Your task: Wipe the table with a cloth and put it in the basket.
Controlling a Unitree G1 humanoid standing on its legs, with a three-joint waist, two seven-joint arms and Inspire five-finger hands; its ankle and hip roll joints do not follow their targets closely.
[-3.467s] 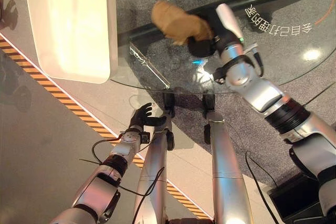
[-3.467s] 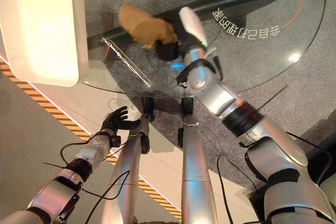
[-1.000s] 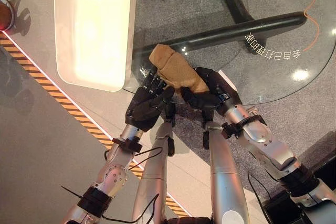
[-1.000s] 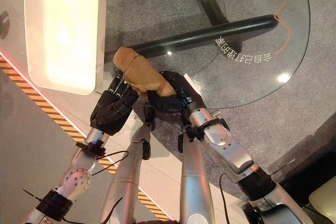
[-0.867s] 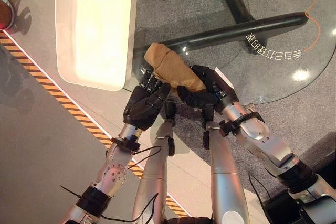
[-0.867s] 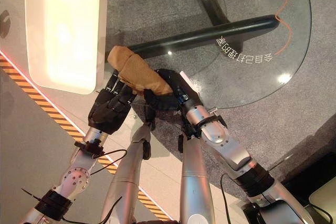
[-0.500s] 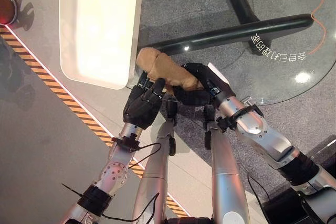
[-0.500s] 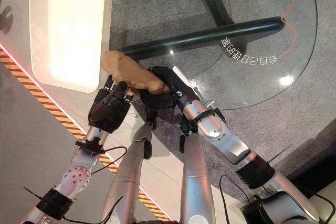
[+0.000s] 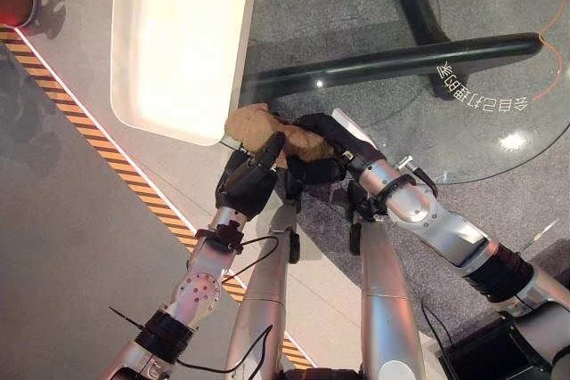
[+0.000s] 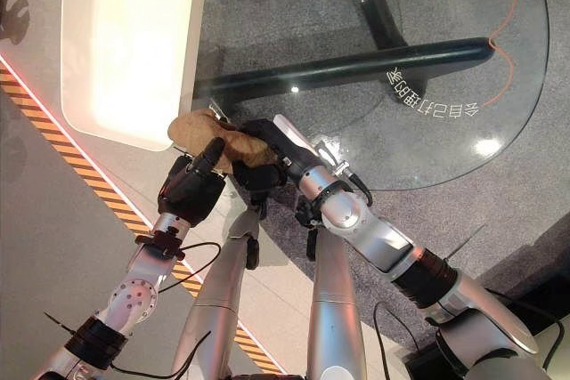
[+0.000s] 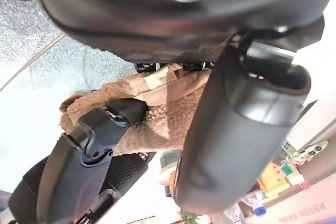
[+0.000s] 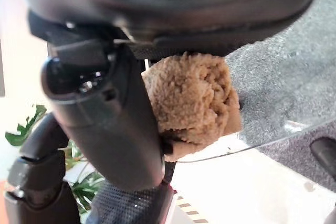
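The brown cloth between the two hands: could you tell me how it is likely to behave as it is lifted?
The cloth is bunched in folds, so probably floppy. It looks fuzzy, so unlikely to slip. The right hand curls round it; the left hand is still open at it.

Both arms are silver-grey metal, built in rounded segments with black bands at the joints. The left hand and right hand are dark and matte, with ribbed, segmented fingers. The back of the right hand carries a white cover.
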